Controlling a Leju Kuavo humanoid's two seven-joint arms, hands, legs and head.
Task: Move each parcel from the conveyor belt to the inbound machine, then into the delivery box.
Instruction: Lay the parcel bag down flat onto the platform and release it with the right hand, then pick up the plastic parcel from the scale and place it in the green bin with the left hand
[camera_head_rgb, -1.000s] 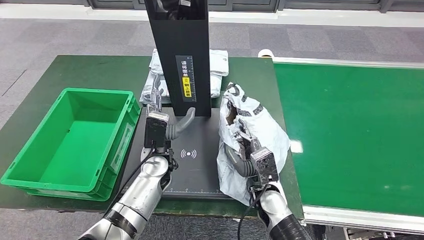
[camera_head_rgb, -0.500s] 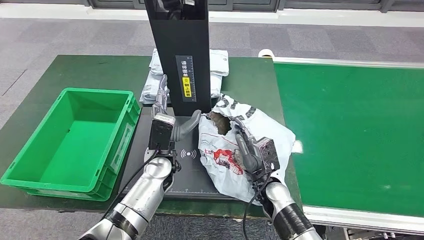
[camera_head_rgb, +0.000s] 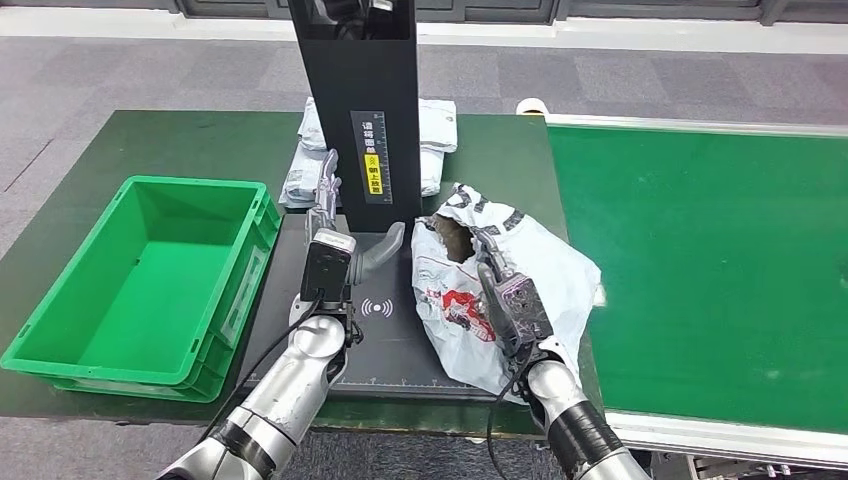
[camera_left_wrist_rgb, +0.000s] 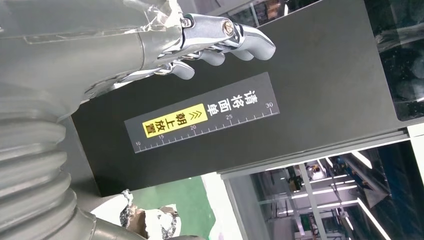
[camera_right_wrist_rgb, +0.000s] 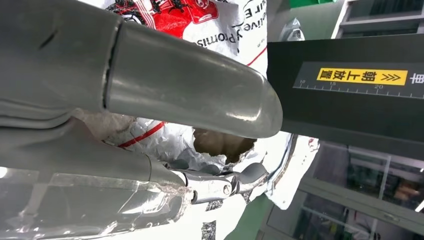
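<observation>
Right hand (camera_head_rgb: 508, 300) has its thumb and fingers open, pressed against the parcel (camera_head_rgb: 545, 275), a crinkly white bag with a torn hole near the top. The bag sits half on the right edge of the black scanner pad (camera_head_rgb: 390, 345) and half on the table beside the belt (camera_head_rgb: 700, 270). Left hand (camera_head_rgb: 335, 235) is spread and holding nothing, hovering over the pad just in front of the scanner column (camera_head_rgb: 355, 110).

I reckon I'm in the middle of getting the bag onto the pad. What I'd aim for: drag it fully over the wireless mark (camera_head_rgb: 376, 307), printed red side up, and let it lie flat instead of bunched. The plastic is floppy and already ripped, so I'd go slow and keep the fingers off the tear. The left hand looks well placed to take it toward the bin (camera_head_rgb: 60, 330), which has nothing in it.
</observation>
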